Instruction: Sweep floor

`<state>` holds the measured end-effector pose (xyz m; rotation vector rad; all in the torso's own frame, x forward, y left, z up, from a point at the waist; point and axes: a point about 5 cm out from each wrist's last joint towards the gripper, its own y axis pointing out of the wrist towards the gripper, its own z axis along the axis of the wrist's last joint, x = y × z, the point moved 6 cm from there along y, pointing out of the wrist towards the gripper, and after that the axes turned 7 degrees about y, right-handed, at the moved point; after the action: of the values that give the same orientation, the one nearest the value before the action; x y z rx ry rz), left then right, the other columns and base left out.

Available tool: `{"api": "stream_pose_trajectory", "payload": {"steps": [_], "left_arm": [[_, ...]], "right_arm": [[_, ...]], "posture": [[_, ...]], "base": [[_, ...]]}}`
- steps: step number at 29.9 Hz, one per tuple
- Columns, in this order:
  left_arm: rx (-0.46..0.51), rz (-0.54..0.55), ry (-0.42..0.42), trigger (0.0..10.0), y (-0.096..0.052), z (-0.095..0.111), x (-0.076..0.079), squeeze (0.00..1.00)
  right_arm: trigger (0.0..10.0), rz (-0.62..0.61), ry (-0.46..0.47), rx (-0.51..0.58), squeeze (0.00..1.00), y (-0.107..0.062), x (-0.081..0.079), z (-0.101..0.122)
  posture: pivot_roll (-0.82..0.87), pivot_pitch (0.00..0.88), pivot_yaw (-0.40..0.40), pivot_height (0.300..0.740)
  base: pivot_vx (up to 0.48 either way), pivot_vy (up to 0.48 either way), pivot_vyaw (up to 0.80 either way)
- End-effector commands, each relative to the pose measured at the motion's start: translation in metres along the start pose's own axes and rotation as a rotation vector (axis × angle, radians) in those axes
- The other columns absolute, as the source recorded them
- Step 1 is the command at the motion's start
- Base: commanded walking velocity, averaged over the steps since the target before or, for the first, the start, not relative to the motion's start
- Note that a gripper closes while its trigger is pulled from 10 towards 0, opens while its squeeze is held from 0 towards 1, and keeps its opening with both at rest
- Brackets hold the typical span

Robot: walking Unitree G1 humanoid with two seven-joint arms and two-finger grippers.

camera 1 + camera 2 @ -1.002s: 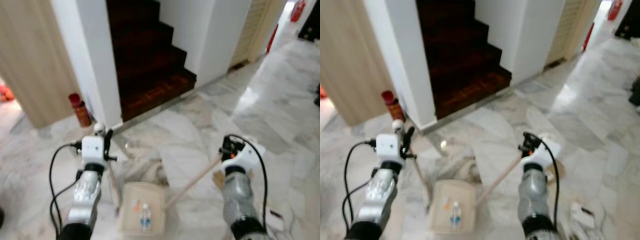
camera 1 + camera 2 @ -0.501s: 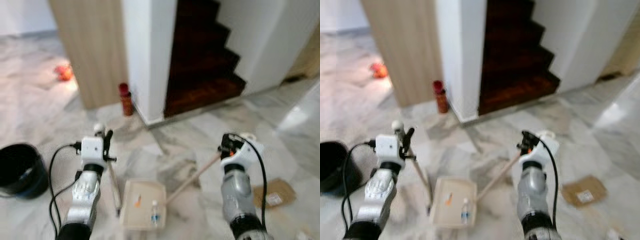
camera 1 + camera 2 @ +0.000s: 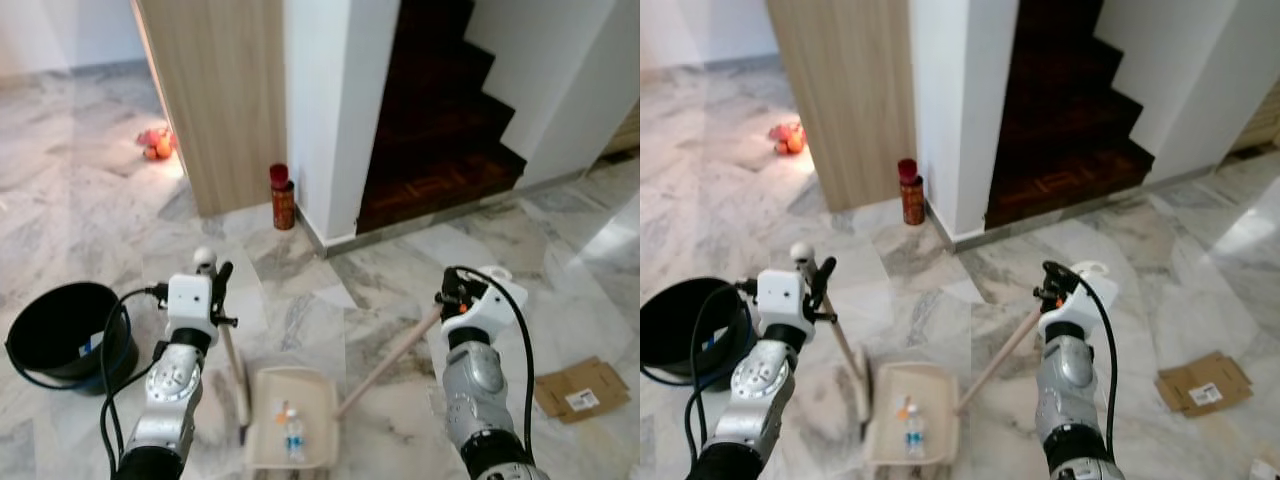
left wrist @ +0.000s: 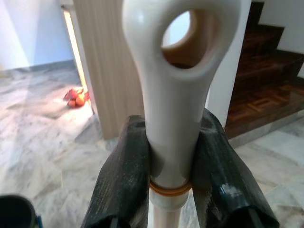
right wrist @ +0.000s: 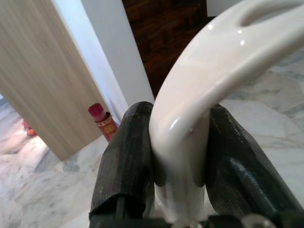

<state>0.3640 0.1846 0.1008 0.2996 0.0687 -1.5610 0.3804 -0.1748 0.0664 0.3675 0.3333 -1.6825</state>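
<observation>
Our left gripper (image 4: 173, 166) is clenched on the cream plastic broom handle with a hanging hole (image 4: 178, 90), while our right gripper (image 5: 178, 161) grips the curved white dustpan handle (image 5: 209, 85). The beige rectangular dustpan (image 3: 293, 430) rests on the grey-veined marble floor (image 3: 90, 230) between our arms, holding a small clear bottle (image 3: 294, 437). A black round bucket (image 3: 60, 330) stands beyond our left arm.

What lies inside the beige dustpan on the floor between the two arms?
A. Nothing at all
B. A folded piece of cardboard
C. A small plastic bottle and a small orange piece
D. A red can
C: the dustpan holds a small bottle and an orange bit.
</observation>
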Motion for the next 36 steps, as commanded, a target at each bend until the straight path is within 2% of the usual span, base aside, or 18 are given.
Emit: {"api": "stream_pose_trajectory", "payload": {"steps": [1, 11, 19, 36], "left_arm": [[0.047, -0.010, 0.017, 10.0, 0.0041, 0.0130, 0.0022, 0.00], [0.045, -0.004, 0.011, 10.0, 0.0035, 0.0130, 0.0003, 0.00], [0.043, 0.003, 0.009, 10.0, 0.0039, 0.0135, -0.0008, 0.00], [0.044, 0.008, 0.005, 10.0, 0.0042, 0.0147, -0.0011, 0.00]], "right_arm": [[10.0, -0.001, 0.040, 0.041, 0.00, 0.0045, -0.0026, 0.0112], [10.0, 0.003, 0.045, 0.041, 0.00, 0.0048, -0.0061, 0.0110], [10.0, 0.006, 0.046, 0.041, 0.00, 0.0053, -0.0067, 0.0115], [10.0, -0.003, 0.047, 0.044, 0.00, 0.0062, -0.0032, 0.0140]], "posture": [[0.16, 0.000, -0.032, 0.740], [0.17, 0.000, -0.037, 0.740], [0.17, 0.000, -0.036, 0.740], [0.17, 0.000, -0.035, 0.740]], "base": [[0.000, 0.296, 0.00], [0.000, 0.290, 0.64], [0.000, 0.286, 0.00], [0.000, 0.278, 0.74]]}}
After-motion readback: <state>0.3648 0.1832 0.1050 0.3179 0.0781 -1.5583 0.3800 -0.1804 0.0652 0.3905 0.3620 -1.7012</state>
